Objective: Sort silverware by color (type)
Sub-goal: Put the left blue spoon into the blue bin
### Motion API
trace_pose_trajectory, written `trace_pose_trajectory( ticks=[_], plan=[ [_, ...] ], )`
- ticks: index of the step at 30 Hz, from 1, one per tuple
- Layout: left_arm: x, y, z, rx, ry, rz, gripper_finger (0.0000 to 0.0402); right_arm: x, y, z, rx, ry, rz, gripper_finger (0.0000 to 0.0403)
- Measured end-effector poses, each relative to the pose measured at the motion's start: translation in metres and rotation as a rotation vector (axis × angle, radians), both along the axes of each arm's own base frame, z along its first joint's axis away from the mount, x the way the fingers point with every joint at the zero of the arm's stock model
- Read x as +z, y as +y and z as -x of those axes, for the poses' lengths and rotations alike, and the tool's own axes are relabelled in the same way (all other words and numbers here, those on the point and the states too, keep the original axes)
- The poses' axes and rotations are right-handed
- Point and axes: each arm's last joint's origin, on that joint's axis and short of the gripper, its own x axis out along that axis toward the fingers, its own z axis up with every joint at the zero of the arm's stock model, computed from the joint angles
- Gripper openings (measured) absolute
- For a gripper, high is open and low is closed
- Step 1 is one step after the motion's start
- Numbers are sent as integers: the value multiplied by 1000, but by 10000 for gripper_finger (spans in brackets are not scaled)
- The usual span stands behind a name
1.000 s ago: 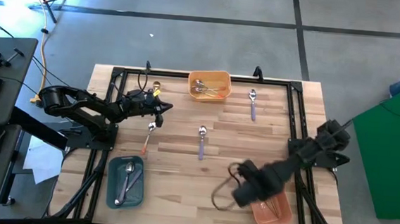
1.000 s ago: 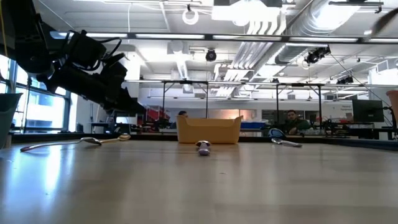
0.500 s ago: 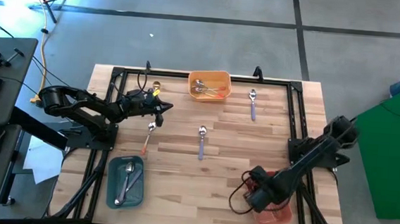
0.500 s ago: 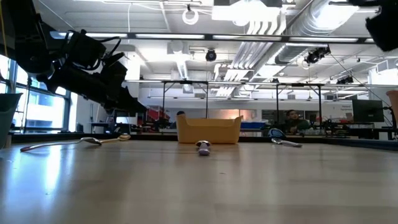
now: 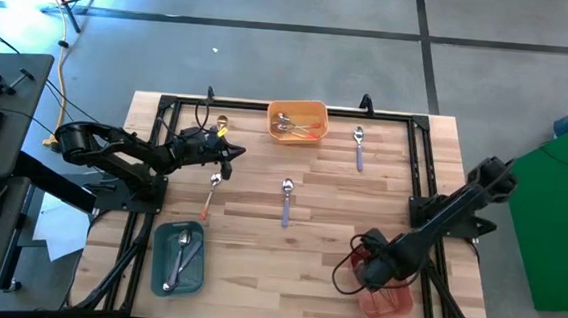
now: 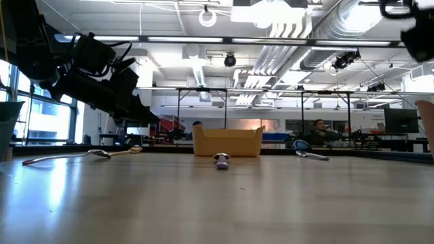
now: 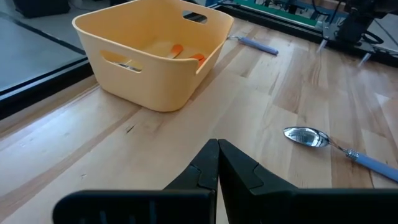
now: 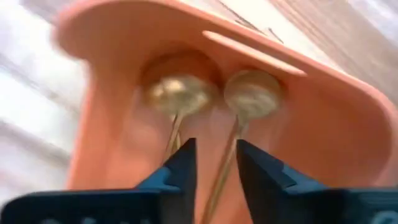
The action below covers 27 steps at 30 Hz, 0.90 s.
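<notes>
Since a second ago, the right arm has lowered its gripper (image 5: 376,274) to the pink tray (image 5: 394,303) at the near right corner, and there it hangs now. Its jaws stand a little apart with nothing clamped between them; two gold spoons (image 8: 214,118) lie side by side in the tray below, one handle running under the gap.

The left gripper (image 5: 226,153) hasn't budged at the far left, fingers pressed together and empty.

At the far middle, the orange tray (image 5: 299,108) holds a few orange-handled spoons (image 5: 296,128). The teal tray (image 5: 161,273) at the near left has two lavender-handled spoons (image 5: 181,257). Loose on the wood are lavender-handled spoons at centre (image 5: 286,201) and far right (image 5: 359,147), an orange-handled spoon (image 5: 210,194) left of centre, and a gold spoon (image 5: 221,127) far left.
</notes>
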Motion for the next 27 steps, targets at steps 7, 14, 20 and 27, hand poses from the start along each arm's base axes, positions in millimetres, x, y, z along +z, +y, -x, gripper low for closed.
trace_pose_trajectory(
  ticks=[7, 14, 20, 27],
  plan=[
    [0, 0, 0, 5, -4, 15, 0, 61, -26, -18, -42, -179, 54, 140],
    [0, 0, 0, 6, -4, 14, 0, 53, -81, -80, -77, -397, 245, 142],
    [0, 0, 0, 3, 4, 1, 0, 23, -125, -147, 2, -579, 312, 142],
    [-1, 0, 0, -7, 9, 7, 0, -23, -162, -179, -85, -573, 314, 174]
  ],
)
